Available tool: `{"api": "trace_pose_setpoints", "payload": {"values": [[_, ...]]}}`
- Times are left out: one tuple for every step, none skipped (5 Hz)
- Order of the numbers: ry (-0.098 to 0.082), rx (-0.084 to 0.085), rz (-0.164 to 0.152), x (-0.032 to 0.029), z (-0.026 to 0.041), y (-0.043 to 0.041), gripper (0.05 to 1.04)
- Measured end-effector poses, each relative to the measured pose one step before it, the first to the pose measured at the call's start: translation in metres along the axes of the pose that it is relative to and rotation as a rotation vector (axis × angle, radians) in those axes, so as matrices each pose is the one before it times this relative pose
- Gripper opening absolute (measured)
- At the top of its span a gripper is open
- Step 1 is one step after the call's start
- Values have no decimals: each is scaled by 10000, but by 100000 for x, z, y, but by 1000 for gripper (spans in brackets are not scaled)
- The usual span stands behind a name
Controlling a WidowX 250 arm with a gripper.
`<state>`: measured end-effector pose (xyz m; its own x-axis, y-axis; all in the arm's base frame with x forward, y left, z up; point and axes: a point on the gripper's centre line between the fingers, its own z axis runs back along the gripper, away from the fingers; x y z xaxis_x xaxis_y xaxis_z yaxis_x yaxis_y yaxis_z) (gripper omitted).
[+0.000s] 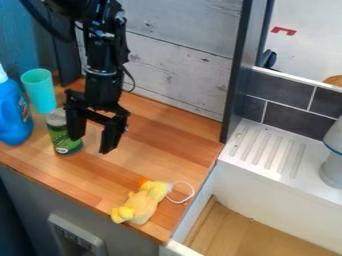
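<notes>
Your claw point(91, 143) hangs, fingers apart, beside the can point(58, 135), which a flat base likely keeps upright near the counter's point(153, 159) front edge, while the plush point(141, 202), seemingly too soft to stand, lies by the front right corner.

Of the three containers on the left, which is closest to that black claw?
The green can, partly hidden behind the gripper; the turquoise cup and blue bottle stand farther left.
</notes>
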<state>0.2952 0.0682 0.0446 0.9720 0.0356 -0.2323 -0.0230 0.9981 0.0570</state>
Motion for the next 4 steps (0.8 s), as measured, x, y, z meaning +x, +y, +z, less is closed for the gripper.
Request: {"api": "trace_pose_setpoints", "payload": {"values": [[168, -622, -117, -505, -108, -1238, 1003], [-940, 1, -781, -1543, 3755, -3371, 1003], [-246, 97, -1780, -1874, 2473, -5416, 1003], [243, 182, -1091, -961, -207, -4854, 1003]]}}
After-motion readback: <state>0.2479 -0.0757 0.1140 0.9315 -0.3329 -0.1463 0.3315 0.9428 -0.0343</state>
